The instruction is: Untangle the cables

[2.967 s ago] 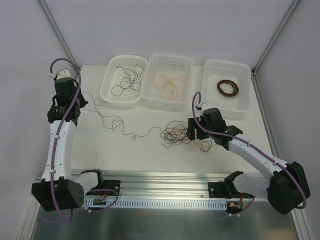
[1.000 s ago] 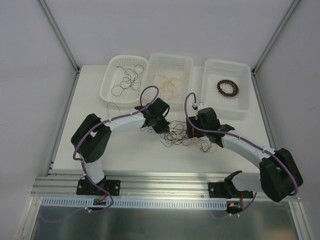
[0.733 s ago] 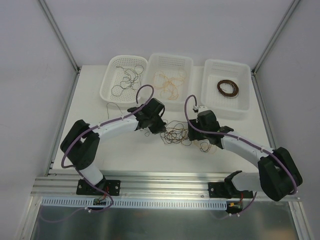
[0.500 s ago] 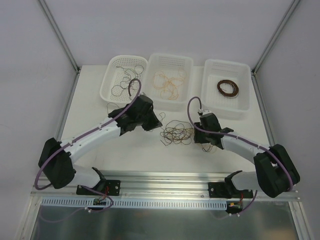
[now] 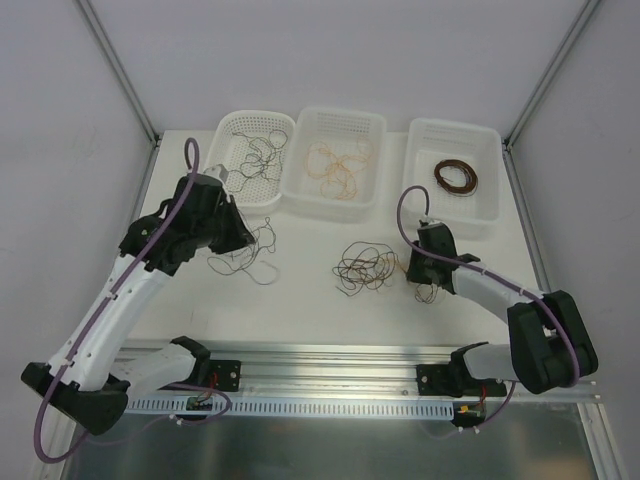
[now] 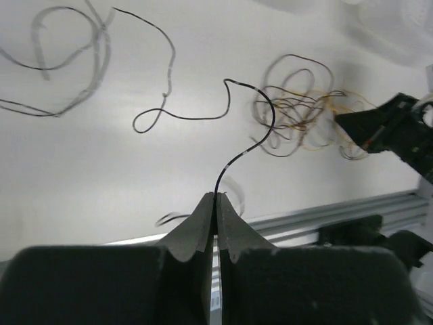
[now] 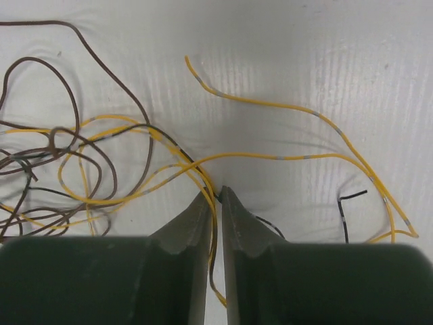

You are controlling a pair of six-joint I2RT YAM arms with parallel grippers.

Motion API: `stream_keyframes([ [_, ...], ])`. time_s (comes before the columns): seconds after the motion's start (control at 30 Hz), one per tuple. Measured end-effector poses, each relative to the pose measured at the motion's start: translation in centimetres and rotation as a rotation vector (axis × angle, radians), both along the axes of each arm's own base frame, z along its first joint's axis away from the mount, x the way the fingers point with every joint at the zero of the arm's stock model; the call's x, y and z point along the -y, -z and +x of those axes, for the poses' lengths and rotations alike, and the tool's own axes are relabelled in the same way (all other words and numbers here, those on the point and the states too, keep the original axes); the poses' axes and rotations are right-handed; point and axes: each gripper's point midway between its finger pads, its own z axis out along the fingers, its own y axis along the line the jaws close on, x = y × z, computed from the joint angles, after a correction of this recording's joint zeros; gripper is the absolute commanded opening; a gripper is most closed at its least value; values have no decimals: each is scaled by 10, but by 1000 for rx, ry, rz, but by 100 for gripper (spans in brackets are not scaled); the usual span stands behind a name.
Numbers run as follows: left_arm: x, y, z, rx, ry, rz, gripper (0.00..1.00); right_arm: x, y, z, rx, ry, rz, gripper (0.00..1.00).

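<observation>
A: On the desk [image 5: 300, 300], how far along?
B: Partway. Baskets [image 5: 212, 185] hold sorted strands (black, orange), but the tangle [image 5: 365, 268] sits knotted mid-desk. Left gripper [image 6: 216, 203] is clamped on a black cable [image 6: 237, 156], seemingly clear of it; right gripper [image 7: 215, 200] pinches a yellow strand [image 7: 177, 153].

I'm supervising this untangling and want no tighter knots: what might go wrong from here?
The left gripper is shut on a black wire that curves past the tangle; if it's threaded through, pulling may tighten knots. The right gripper pinches a yellow wire where a dark strand also enters the gap, so it may drag both, and the brown loops with them.
</observation>
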Motion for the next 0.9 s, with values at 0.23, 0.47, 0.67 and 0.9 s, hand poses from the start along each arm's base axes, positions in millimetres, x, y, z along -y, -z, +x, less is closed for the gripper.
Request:
stream_keyframes([
  [0.23,-92,-28,-15,78,-174,306,0,10,0,3,-10,62,22,8],
  [0.47,-126,-7,-17,46,-259,458,9,15,-3,-4,-19,73,29,26],
  [0.67,-123,63,9,-70,-260,519,18,13,-25,-10,28,39,45,37],
  [0.9,-131,120,41,-184,-333,540,87,10,-61,-17,127,-29,53,56],
])
